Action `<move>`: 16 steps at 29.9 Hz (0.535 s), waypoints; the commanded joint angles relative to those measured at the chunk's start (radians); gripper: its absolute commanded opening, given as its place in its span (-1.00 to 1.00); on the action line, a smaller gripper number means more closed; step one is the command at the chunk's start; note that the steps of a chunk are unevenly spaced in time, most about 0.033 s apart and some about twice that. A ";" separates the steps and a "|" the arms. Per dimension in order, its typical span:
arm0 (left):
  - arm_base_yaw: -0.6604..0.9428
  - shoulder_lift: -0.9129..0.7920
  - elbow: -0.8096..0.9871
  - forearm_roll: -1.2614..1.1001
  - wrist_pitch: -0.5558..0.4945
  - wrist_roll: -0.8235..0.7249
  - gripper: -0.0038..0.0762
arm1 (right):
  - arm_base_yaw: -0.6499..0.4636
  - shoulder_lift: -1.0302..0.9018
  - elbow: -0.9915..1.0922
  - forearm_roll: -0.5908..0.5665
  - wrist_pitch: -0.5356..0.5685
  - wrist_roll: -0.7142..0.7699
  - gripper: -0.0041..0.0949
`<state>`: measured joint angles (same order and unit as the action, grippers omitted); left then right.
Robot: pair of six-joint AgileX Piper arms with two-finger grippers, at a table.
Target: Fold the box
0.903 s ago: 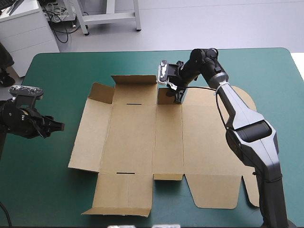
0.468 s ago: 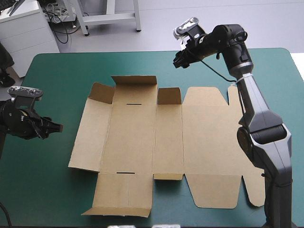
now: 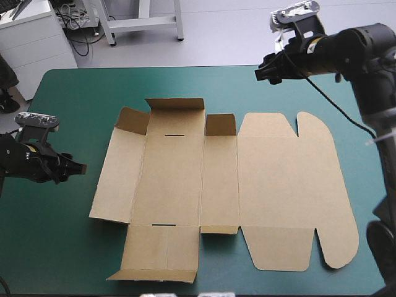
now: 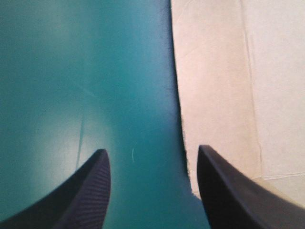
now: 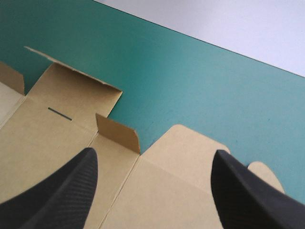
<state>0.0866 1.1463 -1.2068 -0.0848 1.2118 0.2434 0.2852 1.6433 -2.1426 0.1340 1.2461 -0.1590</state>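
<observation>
Left of the box, the left gripper hovers well above the cover, clear of the board, jaws wide apart. Its wrist view shows the box's left edge just ahead, nearer one finger than the other, with nothing held. The box lies open at mid-table. Its left panel is almost flat, and a shadow under its edge suggests a slight lift. The far flap and the small tab beside it stand up. The broad lid on the right lies flat. Past the box's far right corner, the right gripper hangs high above it, jaws wide and empty.

The next step is probably to raise the left panel. To do it well, the left gripper should centre that edge between its fingers before closing, one finger slipping under the board. It should grip near the middle of the panel's length so the panel turns along its crease without twisting. The box is loose and may slide right. The right gripper would help by coming down to pin the base.
</observation>
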 commanded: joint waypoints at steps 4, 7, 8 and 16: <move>0.000 -0.095 0.021 -0.116 -0.069 0.073 0.07 | -0.004 -0.292 0.259 -0.012 -0.001 0.038 0.36; 0.000 -0.126 0.050 -0.108 -0.052 0.066 0.07 | -0.004 -0.402 0.377 -0.053 -0.001 0.049 0.36; 0.000 -0.134 0.059 -0.108 -0.041 0.059 0.07 | -0.004 -0.430 0.406 -0.063 -0.001 0.056 0.36; 0.000 -0.136 0.218 -0.111 -0.079 -0.017 0.08 | -0.004 -0.633 0.638 -0.027 -0.001 0.082 0.36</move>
<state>0.0866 1.0219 -1.0137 -0.1705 1.2104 0.2572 0.2852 1.0730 -1.5421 0.0958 1.2469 -0.0781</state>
